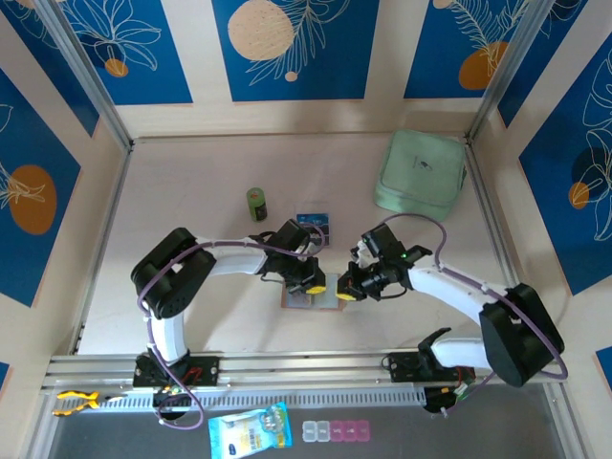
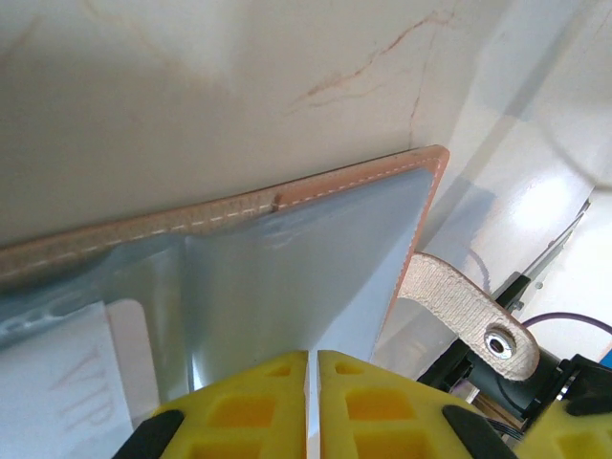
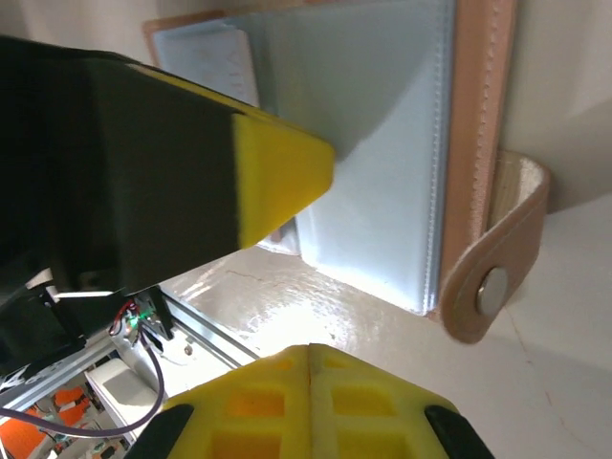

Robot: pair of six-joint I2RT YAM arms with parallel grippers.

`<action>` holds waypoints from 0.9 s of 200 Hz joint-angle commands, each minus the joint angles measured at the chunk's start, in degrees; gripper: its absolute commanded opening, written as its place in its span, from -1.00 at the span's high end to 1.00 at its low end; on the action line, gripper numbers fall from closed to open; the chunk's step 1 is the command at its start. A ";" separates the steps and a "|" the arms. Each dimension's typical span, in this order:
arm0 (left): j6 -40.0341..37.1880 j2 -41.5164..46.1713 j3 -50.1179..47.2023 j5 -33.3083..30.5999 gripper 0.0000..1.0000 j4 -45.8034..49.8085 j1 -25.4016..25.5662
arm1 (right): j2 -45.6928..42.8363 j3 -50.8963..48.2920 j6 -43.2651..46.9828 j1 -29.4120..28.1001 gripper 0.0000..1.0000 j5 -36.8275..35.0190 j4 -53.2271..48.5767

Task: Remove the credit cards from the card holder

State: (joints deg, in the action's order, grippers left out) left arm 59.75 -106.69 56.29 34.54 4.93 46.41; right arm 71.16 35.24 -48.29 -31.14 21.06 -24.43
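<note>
The card holder (image 1: 325,304) lies open on the table between both arms, tan leather rim up and grey pocketed lining (image 2: 287,277) showing. Its snap tab (image 2: 469,311) sticks out at one side. A pale card printed "VIP" (image 2: 72,382) sits tucked in a pocket. My left gripper (image 2: 313,356) is slightly open, its yellow tips resting on the lining (image 3: 382,143); one left finger (image 3: 282,167) crosses the right wrist view. My right gripper (image 3: 309,349) is shut and holds nothing, hovering over bare table just beside the holder's edge and tab (image 3: 497,277). A blue card (image 1: 313,226) lies on the table behind the holder.
A mint-green case (image 1: 421,172) sits at the back right. A small dark green cylinder (image 1: 256,203) stands left of the blue card. Below the front rail lie a blue packet (image 1: 249,430) and small pill boxes (image 1: 335,431). Walls enclose the table on three sides.
</note>
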 commanded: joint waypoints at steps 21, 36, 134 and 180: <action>-0.08 -0.55 -0.06 1.23 0.76 0.54 0.70 | 3.27 3.27 -0.73 -2.95 0.83 5.00 2.88; -0.12 -0.21 -0.13 1.08 0.76 0.52 0.70 | 7.08 3.85 -0.31 -4.55 0.83 4.09 2.58; -6.85 11.28 1.33 -7.48 0.75 12.00 -2.03 | 19.74 5.07 5.80 -3.37 0.89 -6.60 -1.35; -8.47 14.28 -2.31 -10.57 0.73 15.47 -3.01 | 20.99 6.39 7.50 -3.50 0.89 -9.39 -4.17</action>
State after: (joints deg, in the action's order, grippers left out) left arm 53.45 -93.89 56.29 26.50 16.10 43.99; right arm 90.67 41.30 -42.83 -35.09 18.28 -24.10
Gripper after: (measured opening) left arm 0.132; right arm 0.063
